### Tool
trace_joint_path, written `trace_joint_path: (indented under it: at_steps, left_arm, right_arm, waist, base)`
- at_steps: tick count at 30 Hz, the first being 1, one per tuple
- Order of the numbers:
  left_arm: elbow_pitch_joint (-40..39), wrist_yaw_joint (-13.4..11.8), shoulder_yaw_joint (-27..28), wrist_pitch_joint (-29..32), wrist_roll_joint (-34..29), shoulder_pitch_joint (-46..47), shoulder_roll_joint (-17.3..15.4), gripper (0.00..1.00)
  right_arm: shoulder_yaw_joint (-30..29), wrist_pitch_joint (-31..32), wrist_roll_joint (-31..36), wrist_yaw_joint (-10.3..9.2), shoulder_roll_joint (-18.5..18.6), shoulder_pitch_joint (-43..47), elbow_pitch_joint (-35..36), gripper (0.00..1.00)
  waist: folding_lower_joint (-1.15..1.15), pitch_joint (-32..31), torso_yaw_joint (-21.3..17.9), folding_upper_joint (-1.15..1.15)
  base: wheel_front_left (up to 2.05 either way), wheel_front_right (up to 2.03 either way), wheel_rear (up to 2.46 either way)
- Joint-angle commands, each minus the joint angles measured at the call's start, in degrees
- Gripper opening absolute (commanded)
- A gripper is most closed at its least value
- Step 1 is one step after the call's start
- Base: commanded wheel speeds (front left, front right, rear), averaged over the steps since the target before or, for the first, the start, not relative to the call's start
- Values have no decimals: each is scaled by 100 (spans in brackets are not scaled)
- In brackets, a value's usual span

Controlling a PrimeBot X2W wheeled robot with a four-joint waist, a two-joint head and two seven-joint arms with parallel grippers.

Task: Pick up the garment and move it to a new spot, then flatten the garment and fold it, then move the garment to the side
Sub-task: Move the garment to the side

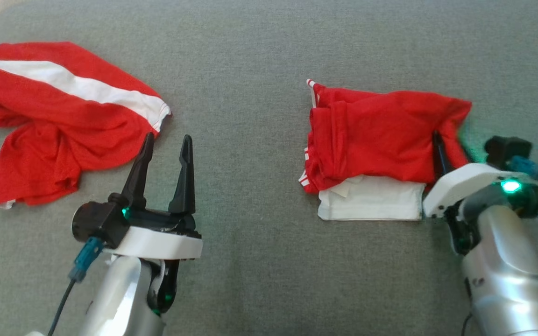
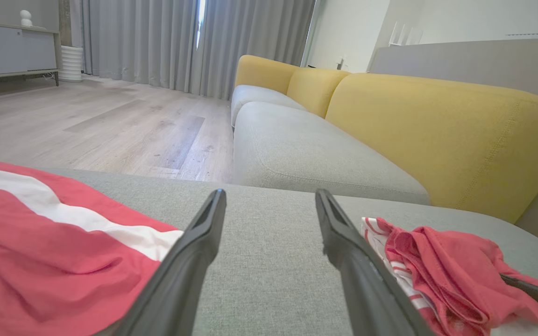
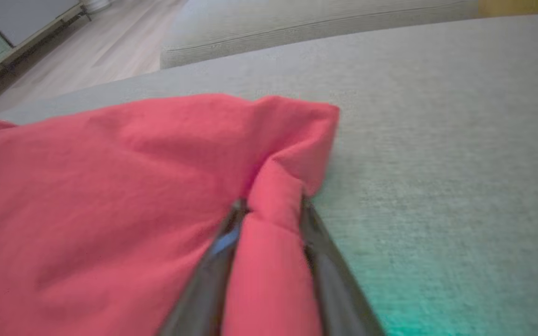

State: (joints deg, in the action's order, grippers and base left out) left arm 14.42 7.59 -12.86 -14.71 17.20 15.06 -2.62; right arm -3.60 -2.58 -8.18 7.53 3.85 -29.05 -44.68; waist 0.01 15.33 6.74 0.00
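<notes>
garment [image 1: 381, 135] at 3 o'clock: thin matt cloth, softly creased | cushion [image 1: 250, 93]: coarse-woven matt fabric | left gripper [image 1: 167, 137]: matt black plastic

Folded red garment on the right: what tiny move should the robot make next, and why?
Probably squeeze the right gripper firmly shut before lifting. A ridge of the folded red garment at its right edge sits between the two fingers, but the blurred view leaves unclear whether the grip is tight.
</notes>
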Motion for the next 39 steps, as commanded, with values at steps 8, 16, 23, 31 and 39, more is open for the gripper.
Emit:
trace_joint_path:
  at_steps: [8,16,23,31,39]
  left_arm:
    - [-153,-10,103,-29,21,168,-26,100]
    - [-159,-10,12,-29,138,-51,-26,100]
    - [-240,-10,-10,-29,164,-95,-26,100]
    - [-261,-10,-87,-29,144,110,-26,100]
    - [-277,-10,-99,-29,156,310,-26,100]
  right_arm:
    - [347,-449,565,-4,9,-192,-41,0]
    - [1291,-187,557,-4,847,-191,290,0]
    - [1973,223,-50,-4,2226,-178,707,0]
    - [1954,251,-432,-4,3472,-370,539,0]
    - [1353,102,-213,-4,3971,-736,-171,0]
  waist:
    - [-1,-269,-268,0]
    - [-1,-833,-561,0]
    - [-1,-787,-553,0]
    - [-1,-358,-396,0]
    - [-1,-31,-208,0]
  base:
    - [0,0,0]
    - [0,0,0]
    - [0,0,0]
    - [0,0,0]
    - [0,0,0]
